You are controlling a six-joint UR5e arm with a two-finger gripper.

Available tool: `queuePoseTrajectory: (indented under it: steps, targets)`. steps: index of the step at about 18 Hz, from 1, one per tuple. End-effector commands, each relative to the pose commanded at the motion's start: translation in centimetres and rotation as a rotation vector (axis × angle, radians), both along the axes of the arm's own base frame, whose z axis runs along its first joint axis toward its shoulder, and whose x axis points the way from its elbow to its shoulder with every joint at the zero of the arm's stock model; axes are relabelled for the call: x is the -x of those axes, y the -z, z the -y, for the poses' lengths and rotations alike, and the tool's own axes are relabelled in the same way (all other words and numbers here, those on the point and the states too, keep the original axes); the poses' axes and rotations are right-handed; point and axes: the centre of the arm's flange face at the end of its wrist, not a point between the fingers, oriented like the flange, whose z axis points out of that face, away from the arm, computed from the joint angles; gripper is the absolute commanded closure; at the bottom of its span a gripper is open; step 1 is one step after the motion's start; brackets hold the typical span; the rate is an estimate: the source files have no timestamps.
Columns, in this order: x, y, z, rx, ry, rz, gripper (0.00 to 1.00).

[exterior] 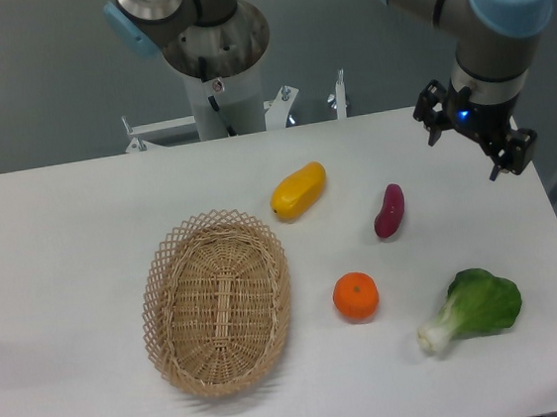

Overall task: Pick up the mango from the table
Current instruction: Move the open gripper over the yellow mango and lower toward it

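The mango is a smooth yellow oval with an orange tinge, lying on the white table just behind the middle. My gripper hangs over the table's far right side, well to the right of the mango and above the surface. Its two black fingers stand apart, so it is open and holds nothing.
A woven wicker basket lies front-left of the mango. A purple-red sweet potato lies to the mango's right, a round orange in front of it, and a green leafy vegetable at front right. The arm's base stands behind the table.
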Motion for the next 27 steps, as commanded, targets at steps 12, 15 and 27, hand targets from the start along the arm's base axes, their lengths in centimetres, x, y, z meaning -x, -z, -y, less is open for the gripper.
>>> queuePoseTrajectory:
  steps: [12,15,27]
  targets:
    - [-1.0,2.4,-0.1,-0.004,0.001,0.040,0.00]
    - [-2.9,3.7,0.5,-0.010,-0.030,0.040,0.00]
    - [-13.9,14.8,0.1,-0.016,-0.018,0.111,0.00]
